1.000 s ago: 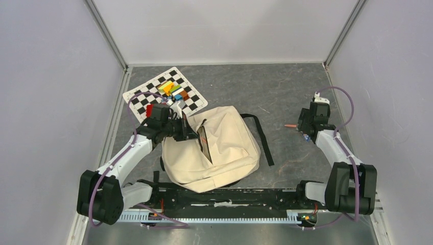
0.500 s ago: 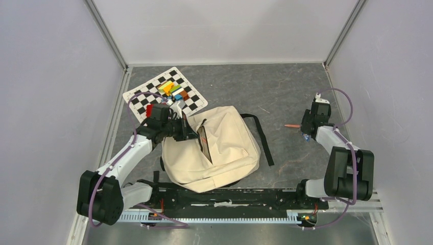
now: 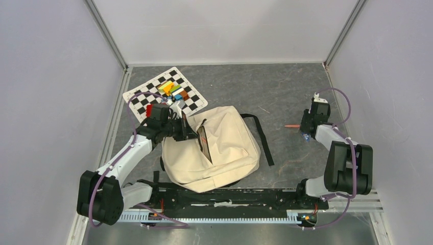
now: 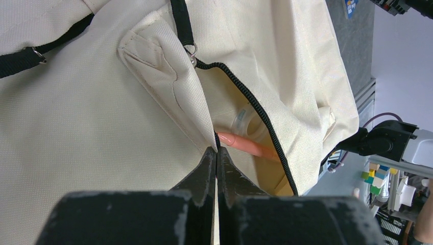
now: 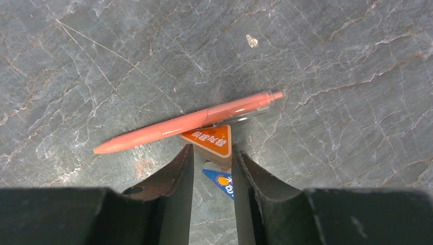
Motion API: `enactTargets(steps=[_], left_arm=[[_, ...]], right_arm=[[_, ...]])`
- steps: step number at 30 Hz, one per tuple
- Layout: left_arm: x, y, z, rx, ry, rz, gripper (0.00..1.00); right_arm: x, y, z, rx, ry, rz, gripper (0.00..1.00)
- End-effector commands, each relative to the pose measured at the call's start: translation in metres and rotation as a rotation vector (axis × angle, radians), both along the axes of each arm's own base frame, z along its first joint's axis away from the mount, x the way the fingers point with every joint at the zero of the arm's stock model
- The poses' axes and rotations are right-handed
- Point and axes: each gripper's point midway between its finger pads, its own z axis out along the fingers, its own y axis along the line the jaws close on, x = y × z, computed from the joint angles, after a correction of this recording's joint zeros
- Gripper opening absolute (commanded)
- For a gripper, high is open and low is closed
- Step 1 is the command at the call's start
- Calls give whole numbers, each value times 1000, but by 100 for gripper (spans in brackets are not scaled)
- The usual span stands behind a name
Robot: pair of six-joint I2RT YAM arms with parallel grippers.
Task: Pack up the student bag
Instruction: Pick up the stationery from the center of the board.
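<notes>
**Desk:** The fingers of the left gripper [image 4: 216,152]: what have they got?

**Photographer:** They are pinched tight on the cream canvas lip of the student bag [image 4: 102,117], beside its black zipper [image 4: 255,107]. The mouth of the large beige backpack is held apart. In the gap, a salmon-pink stick-shaped thing [image 4: 247,147] lies against something clear. I cannot tell what either is.

**Desk:** And where does the bag lie?

**Photographer:** Flat on the dark grey marbled surface [image 3: 265,87], near the arms' bases and left of centre. A black strap [image 3: 261,135] trails off its right side. From above, the left gripper sits at the bag's far-left edge.

**Desk:** The other arm?

**Photographer:** Well apart from the bag, close to the right wall. The right gripper [image 5: 212,153] points down at the surface. Its fingers are drawn narrow to either side of a small block [image 5: 212,140] with an orange printed face and a blue one. One finger looks to touch it, but a sliver of surface shows beside the other. I cannot tell whether the block is gripped.

**Desk:** Anything near it?

**Photographer:** A salmon-coloured plastic pen [image 5: 184,122] lies across the block's far edge, just past the fingertips. It is either touching the block or just beside it, and I cannot tell which. In the far left corner, a black-and-white chequered board [image 3: 140,102] carries a cluster of coloured blocks [image 3: 173,89].
</notes>
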Motion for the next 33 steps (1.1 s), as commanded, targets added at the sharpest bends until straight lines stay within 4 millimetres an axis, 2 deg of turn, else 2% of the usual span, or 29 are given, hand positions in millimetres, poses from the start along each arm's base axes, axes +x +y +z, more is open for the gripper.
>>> enactTargets(steps=[1, 6, 15, 22, 26, 29, 33], left_arm=[[10, -2, 22, -13, -92, -28, 2], [10, -2, 22, -13, -92, -29, 2], [11, -2, 22, -17, -91, -29, 2], [10, -3, 22, -19, -86, -30, 2], [10, -3, 21, -20, -84, -30, 2], [10, -3, 20, -19, -82, -30, 2], [11, -3, 21, -18, -83, -29, 2]], right_arm=[[12, -4, 5, -18, -25, 14, 32], [11, -1, 8, -9, -28, 27, 20], [6, 2, 36, -12, -78, 49, 1], [0, 18, 46, 11, -102, 103, 0], [-2, 42, 52, 30, -106, 174, 0], [-1, 69, 66, 53, -130, 246, 0], [2, 127, 103, 86, -202, 396, 0]])
